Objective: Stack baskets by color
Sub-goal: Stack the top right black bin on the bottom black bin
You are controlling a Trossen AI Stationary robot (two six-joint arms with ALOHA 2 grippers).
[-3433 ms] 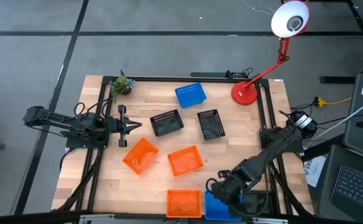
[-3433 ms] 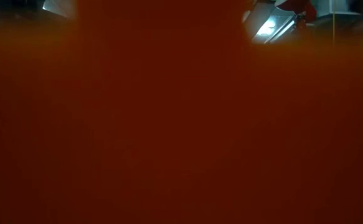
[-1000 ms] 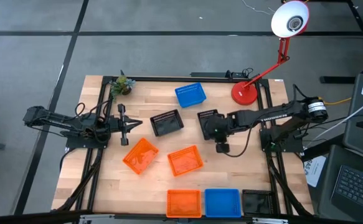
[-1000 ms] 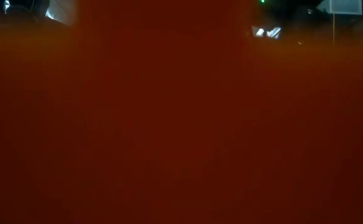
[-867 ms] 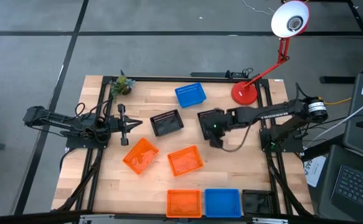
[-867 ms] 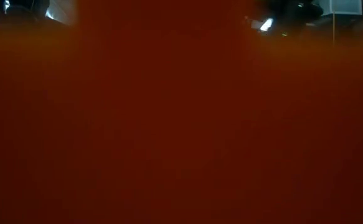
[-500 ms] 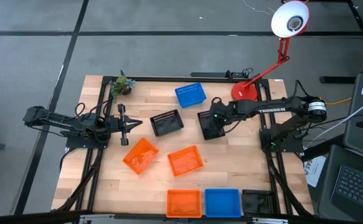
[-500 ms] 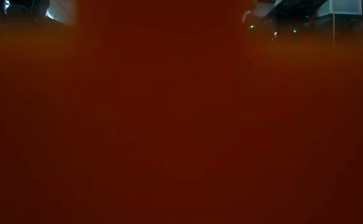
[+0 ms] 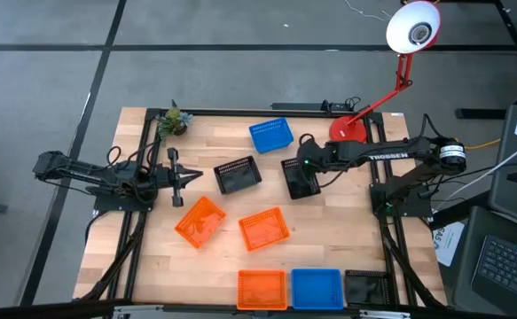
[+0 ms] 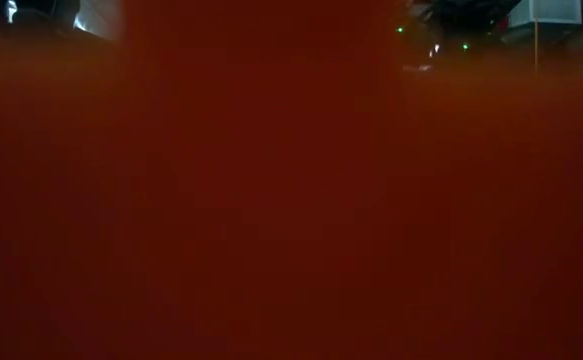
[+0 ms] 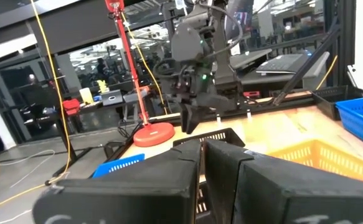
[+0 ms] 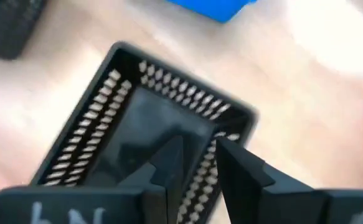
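Observation:
Eight baskets show in the high view. Three stand in a row at the near edge: orange (image 9: pixel 262 289), blue (image 9: pixel 317 288), black (image 9: pixel 365 287). Loose on the table lie two orange ones (image 9: pixel 199 221) (image 9: pixel 264 229), two black ones (image 9: pixel 238 175) (image 9: pixel 300 182) and a blue one (image 9: pixel 270 135). My right gripper (image 9: pixel 303 167) (image 12: pixel 198 144) hangs open over the far end of the right black basket (image 12: pixel 137 118). One finger is above its inside and one above a long side wall. My left gripper (image 9: pixel 184 180) (image 11: pixel 203 163) waits shut at the left, clear of the baskets.
A red desk lamp (image 9: pixel 350 131) stands at the far right corner and a small potted plant (image 9: pixel 175 120) at the far left. The low view is blocked by an orange basket (image 10: pixel 271 200) right at the lens. Bare wood lies between the loose baskets and the near row.
My right gripper has swung from the near row toward the table's far edge and now hangs over the right black basket's far end. Its wrist has rolled on the way. No basket has moved.

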